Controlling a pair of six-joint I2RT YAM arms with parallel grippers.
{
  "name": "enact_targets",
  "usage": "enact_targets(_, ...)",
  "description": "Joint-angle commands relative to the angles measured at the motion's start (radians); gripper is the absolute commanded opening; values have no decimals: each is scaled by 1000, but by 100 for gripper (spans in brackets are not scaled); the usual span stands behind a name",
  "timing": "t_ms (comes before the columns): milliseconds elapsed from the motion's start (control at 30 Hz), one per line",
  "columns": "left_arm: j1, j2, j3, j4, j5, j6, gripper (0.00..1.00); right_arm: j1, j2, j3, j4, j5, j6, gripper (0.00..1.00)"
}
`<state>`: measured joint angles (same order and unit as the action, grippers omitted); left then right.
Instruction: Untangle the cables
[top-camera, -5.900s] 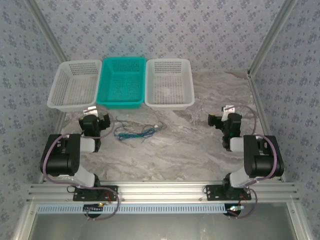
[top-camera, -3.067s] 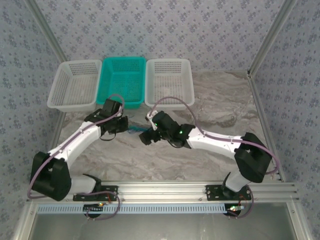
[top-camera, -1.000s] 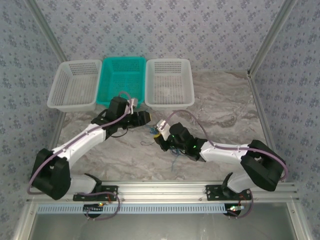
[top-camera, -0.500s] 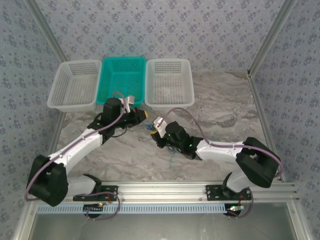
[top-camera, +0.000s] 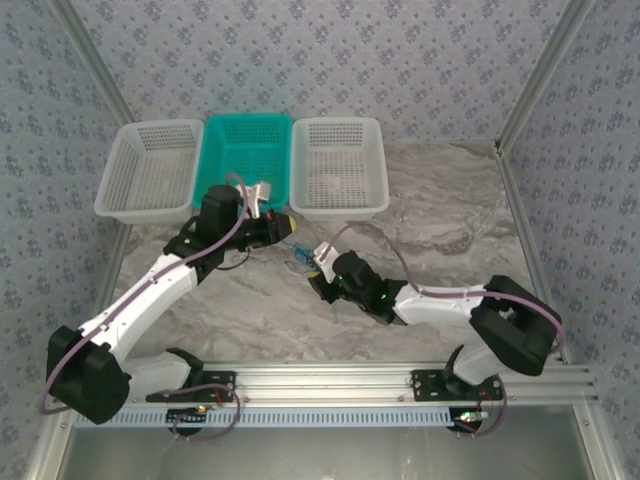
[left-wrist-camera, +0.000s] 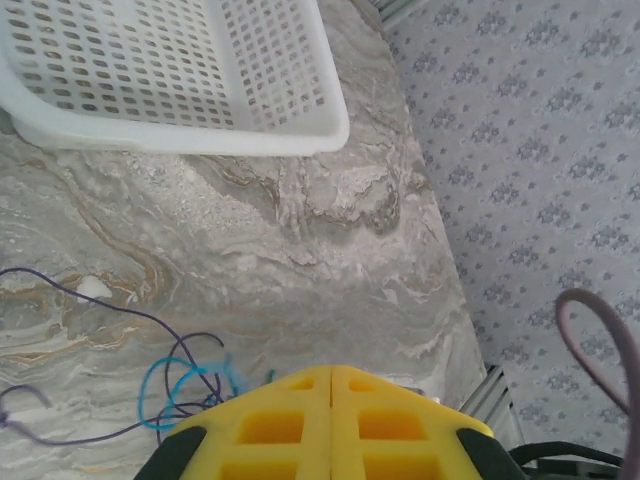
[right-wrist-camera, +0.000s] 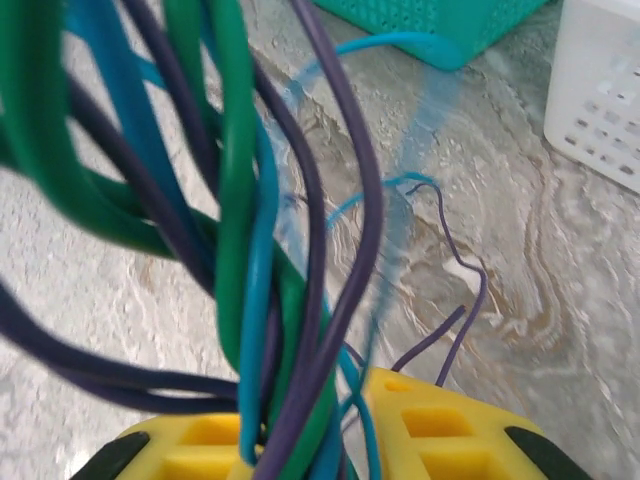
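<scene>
The cables (top-camera: 299, 254) are a small tangle of thin blue, green and dark purple wires on the marble, between the two grippers. My left gripper (top-camera: 289, 227) hovers just behind them with its yellow fingers (left-wrist-camera: 300, 425) pressed together. Blue and purple loops (left-wrist-camera: 180, 385) lie beside its tip, and no wire shows in the seam. My right gripper (top-camera: 314, 272) sits at the tangle's near side. In the right wrist view its jaws stand apart, with a bunch of the cables (right-wrist-camera: 240, 250) rising between them toward the camera and a sliver of marble beside the right finger (right-wrist-camera: 440, 425).
Three baskets stand in a row at the back: white (top-camera: 150, 170), teal (top-camera: 245, 165) and white (top-camera: 338, 168). The right white basket's rim (left-wrist-camera: 330, 130) is close ahead of my left gripper. Metal frame posts and patterned walls bound the table on both sides.
My left gripper has shut and drawn back and up toward the baskets. My right gripper's jaws have parted a little. The strand that trailed below the right gripper still hangs there faintly.
</scene>
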<state>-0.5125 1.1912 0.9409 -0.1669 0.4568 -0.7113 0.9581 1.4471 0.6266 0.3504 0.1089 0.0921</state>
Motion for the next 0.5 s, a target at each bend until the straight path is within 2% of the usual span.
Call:
enact_targets(0, -34, 21, 75, -11, -64, 91, 0, -7, -107, 10, -148, -4, -30, 33)
enact_targets(100, -41, 32, 75, -7, -76, 93, 0, -7, -199, 17, -156, -23, -61, 54)
enact_targets(200, -51, 43, 76, 1, -71, 94, 0, -16, -270, 34, -143, -69, -92, 63)
enact_targets(367, -62, 63, 93, 1, -70, 96, 0, -38, -260, 124, -120, -154, -120, 64)
enact_targets(467, -66, 67, 104, 0, -71, 98, 0, -51, -202, 145, -36, -207, -139, 59)
